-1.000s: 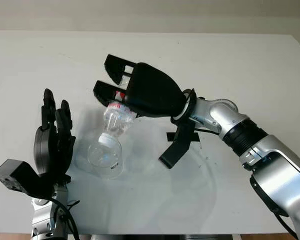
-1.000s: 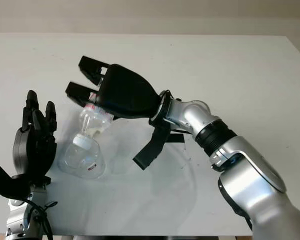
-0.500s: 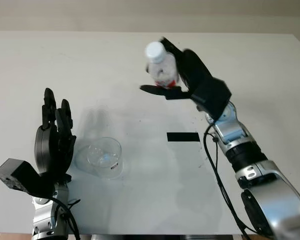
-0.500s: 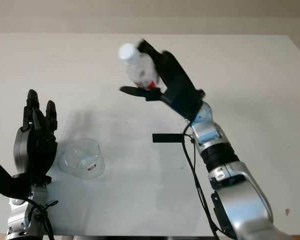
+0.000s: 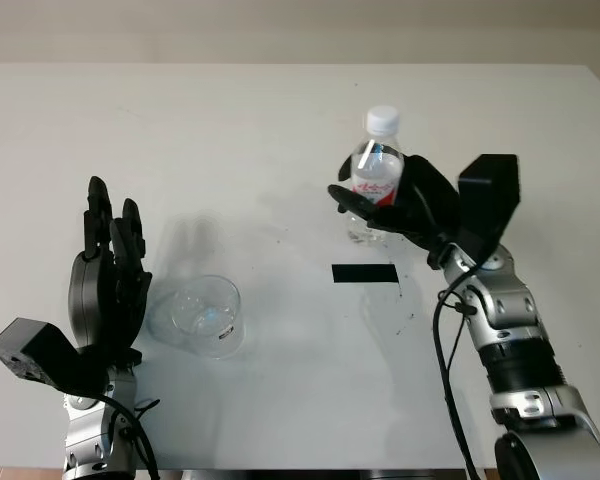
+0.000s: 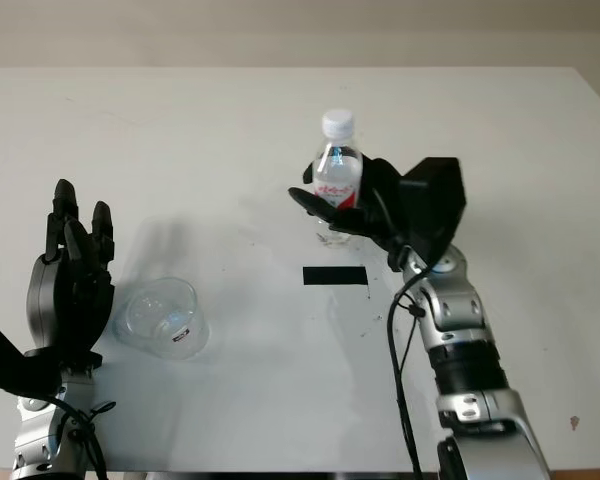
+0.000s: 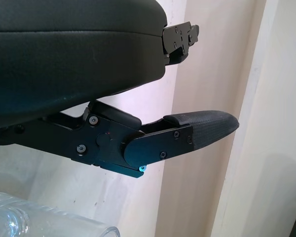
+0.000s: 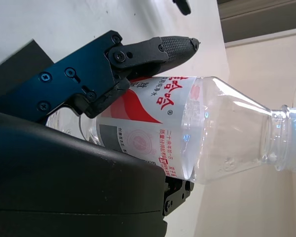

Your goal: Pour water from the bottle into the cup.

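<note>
- The water bottle [image 5: 377, 180] stands upright with its white cap on, and its base is at or just above the surface [image 5: 280, 400]; I cannot tell if it touches.
- If the right hand [image 5: 405, 205] lets go too early or drags sideways, the bottle can tip over, because it is tall and narrow.
- The right hand is wrapped around the labelled middle of the bottle, with the fingers [image 8: 175, 47] curled over the label.
- The clear cup [image 5: 205, 315] sits well apart from the bottle, just beside the left hand [image 5: 105, 290].
- The left hand is open and upright; a careless move can knock the light cup.
</note>
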`<move>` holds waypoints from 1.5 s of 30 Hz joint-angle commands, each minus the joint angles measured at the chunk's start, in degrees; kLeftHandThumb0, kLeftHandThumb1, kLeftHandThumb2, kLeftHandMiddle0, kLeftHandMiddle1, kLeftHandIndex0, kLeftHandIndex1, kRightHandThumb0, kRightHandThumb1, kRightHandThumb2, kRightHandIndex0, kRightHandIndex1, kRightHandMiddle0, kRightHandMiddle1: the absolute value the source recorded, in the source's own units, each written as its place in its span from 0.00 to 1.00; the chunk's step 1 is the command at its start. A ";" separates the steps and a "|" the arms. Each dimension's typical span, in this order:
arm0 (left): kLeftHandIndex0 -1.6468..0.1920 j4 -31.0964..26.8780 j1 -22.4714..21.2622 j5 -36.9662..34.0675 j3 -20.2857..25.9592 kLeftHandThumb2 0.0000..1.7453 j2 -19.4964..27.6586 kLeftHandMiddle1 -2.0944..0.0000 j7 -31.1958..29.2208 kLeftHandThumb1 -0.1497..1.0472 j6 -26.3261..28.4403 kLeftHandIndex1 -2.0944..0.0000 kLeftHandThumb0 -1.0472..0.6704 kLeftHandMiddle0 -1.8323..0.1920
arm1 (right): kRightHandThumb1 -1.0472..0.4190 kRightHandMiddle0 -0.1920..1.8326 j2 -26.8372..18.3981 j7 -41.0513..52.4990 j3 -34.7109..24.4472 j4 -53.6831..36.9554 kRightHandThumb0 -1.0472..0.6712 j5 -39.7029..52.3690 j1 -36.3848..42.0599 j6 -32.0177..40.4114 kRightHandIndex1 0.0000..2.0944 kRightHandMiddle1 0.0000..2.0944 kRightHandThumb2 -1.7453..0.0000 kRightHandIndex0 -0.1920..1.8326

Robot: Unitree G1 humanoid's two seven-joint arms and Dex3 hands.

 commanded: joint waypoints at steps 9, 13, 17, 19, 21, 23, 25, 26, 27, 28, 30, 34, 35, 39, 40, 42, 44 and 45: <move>1.00 1.84 1.89 -0.69 0.13 0.38 -0.58 0.98 -0.75 1.00 0.32 0.99 0.18 0.97 | 0.00 0.57 -0.16 -1.67 -1.25 -9.60 0.36 -1.44 6.03 0.15 1.00 1.00 0.72 0.70; 1.00 1.31 2.16 -1.25 0.35 0.37 -0.43 0.98 -1.13 1.00 0.95 1.00 0.18 0.98 | 0.00 0.56 0.97 -3.21 -0.12 -8.54 0.36 -4.32 7.65 -4.96 1.00 1.00 0.71 0.71; 1.00 1.25 2.42 -1.19 0.45 0.38 -0.51 0.98 -1.28 1.00 0.44 1.00 0.18 0.98 | 0.00 0.48 1.86 -6.13 2.00 -5.51 0.36 -10.18 9.07 -14.72 1.00 1.00 0.71 0.65; 1.00 1.12 2.54 -0.95 0.56 0.38 -0.58 0.97 -0.93 1.00 0.34 1.00 0.19 0.98 | 0.00 0.46 2.74 -6.59 2.41 -3.60 0.36 -11.00 9.27 -17.08 1.00 1.00 0.71 0.63; 1.00 0.87 2.72 -0.76 0.59 0.38 -0.60 0.97 -0.74 1.00 0.26 1.00 0.19 0.98 | 0.00 0.44 3.58 -6.45 2.45 -2.27 0.36 -10.71 9.30 -17.81 1.00 1.00 0.70 0.62; 1.00 0.56 2.89 -0.67 0.56 0.39 -0.53 0.97 -0.59 1.00 0.47 1.00 0.19 0.98 | 0.00 0.42 4.09 -6.43 2.52 -1.38 0.36 -10.71 9.19 -17.65 1.00 1.00 0.70 0.61; 1.00 0.33 3.04 -0.78 0.59 0.39 -0.49 0.98 -0.59 1.00 0.55 1.00 0.19 0.98 | 0.00 0.40 4.83 -7.04 2.97 0.23 0.36 -11.53 8.82 -18.15 1.00 1.00 0.70 0.61; 1.00 0.25 3.10 -0.84 0.61 0.39 -0.48 0.97 -0.62 1.00 0.57 1.00 0.19 0.98 | 0.00 0.40 5.19 -7.17 3.14 1.07 0.36 -11.73 8.63 -18.60 1.00 1.00 0.69 0.62; 1.00 0.21 3.13 -0.92 0.64 0.39 -0.48 0.97 -0.61 1.00 0.63 1.00 0.19 0.98 | 0.00 0.40 5.55 -7.25 3.25 1.70 0.36 -11.75 8.47 -18.79 1.00 1.00 0.69 0.63; 1.00 0.30 3.09 -0.98 0.69 0.39 -0.40 0.97 -0.70 1.00 0.64 1.00 0.19 0.98 | 0.00 0.41 5.81 -7.36 3.38 2.25 0.35 -11.88 8.29 -18.95 1.00 1.00 0.69 0.63; 1.00 0.41 3.03 -0.93 0.74 0.39 -0.26 0.97 -0.72 1.00 0.69 1.00 0.19 0.98 | 0.00 0.43 6.13 -7.29 3.50 3.12 0.35 -11.93 7.98 -19.38 1.00 1.00 0.68 0.66; 1.00 0.32 3.06 -0.85 0.85 0.39 -0.18 0.97 -0.56 1.00 0.82 1.00 0.18 0.97 | 0.00 0.47 6.66 -7.04 3.07 4.01 0.35 -11.16 7.61 -18.89 1.00 1.00 0.68 0.68; 1.00 0.30 3.09 -0.91 0.88 0.39 -0.17 0.97 -0.61 1.00 0.85 1.00 0.18 0.97 | 0.00 0.47 6.75 -6.95 2.91 4.12 0.34 -10.90 7.56 -18.60 1.00 1.00 0.68 0.68; 1.00 0.18 3.10 -1.18 0.96 0.38 -0.23 0.97 -0.76 1.00 0.82 1.00 0.19 0.97 | 0.00 0.50 6.77 -7.20 2.57 3.55 0.33 -10.47 7.59 -15.93 1.00 1.00 0.68 0.70; 1.00 0.11 3.09 -1.24 0.98 0.38 -0.25 0.97 -0.70 1.00 0.94 1.00 0.19 0.97 | 0.00 0.50 6.80 -7.37 2.49 3.47 0.34 -10.45 7.62 -15.61 1.00 1.00 0.68 0.70; 1.00 0.08 3.09 -1.27 1.00 0.39 -0.16 0.97 -0.78 1.00 0.97 1.00 0.19 0.97 | 0.00 0.50 6.82 -7.67 2.43 3.40 0.34 -10.51 7.69 -15.35 1.00 1.00 0.69 0.71; 1.00 0.25 3.00 -1.27 1.08 0.39 0.04 0.97 -0.99 1.00 0.88 1.00 0.19 0.97 | 0.00 0.50 6.54 -8.53 2.82 3.82 0.34 -11.82 8.01 -17.21 1.00 1.00 0.69 0.71; 1.00 0.29 2.95 -1.32 1.14 0.39 0.12 0.97 -1.01 1.00 0.98 0.99 0.19 0.97 | 0.00 0.49 6.31 -9.09 3.20 4.01 0.34 -12.86 8.19 -18.29 1.00 1.00 0.69 0.71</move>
